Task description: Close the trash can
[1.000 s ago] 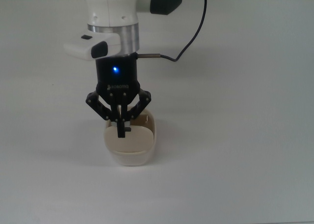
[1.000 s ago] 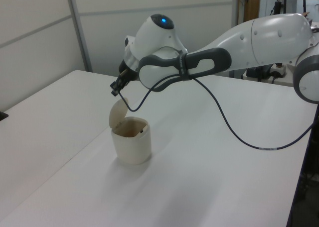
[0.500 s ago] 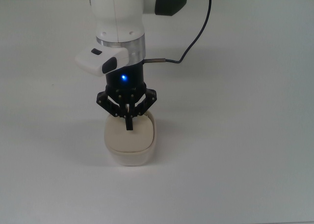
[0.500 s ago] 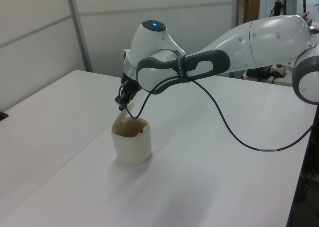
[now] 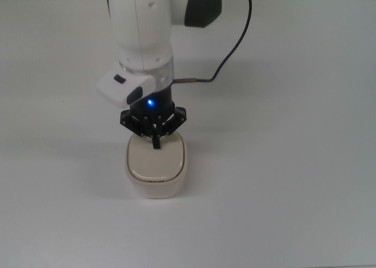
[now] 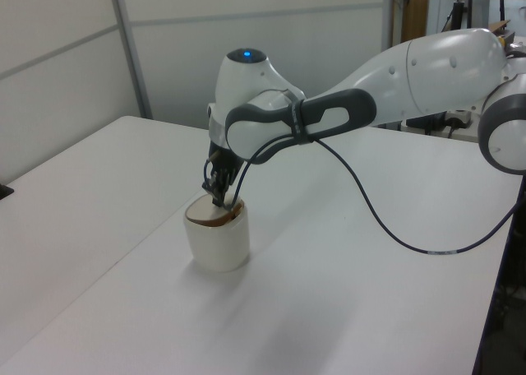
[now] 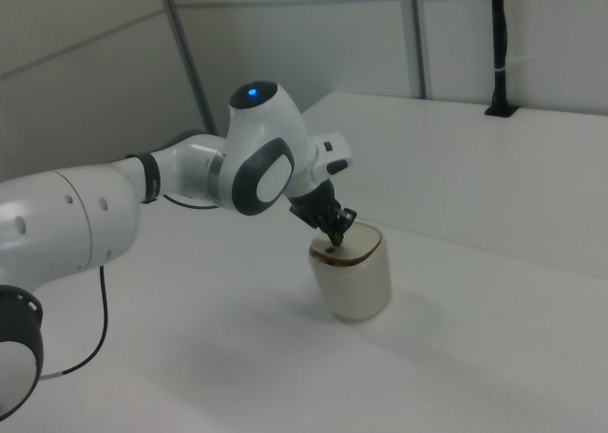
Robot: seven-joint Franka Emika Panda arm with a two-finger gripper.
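No readable writing; pincer pressed together, tips on trash can lid.

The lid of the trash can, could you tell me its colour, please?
Cream, seen best in the top view: lid.

End effector tip-down on the cream trash can's nearly flat lid, white table.

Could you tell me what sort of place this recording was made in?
Probably a robotics lab: a white robot arm works at a bare white table, with plain partition panels behind and only a small cream plastic trash can set out.
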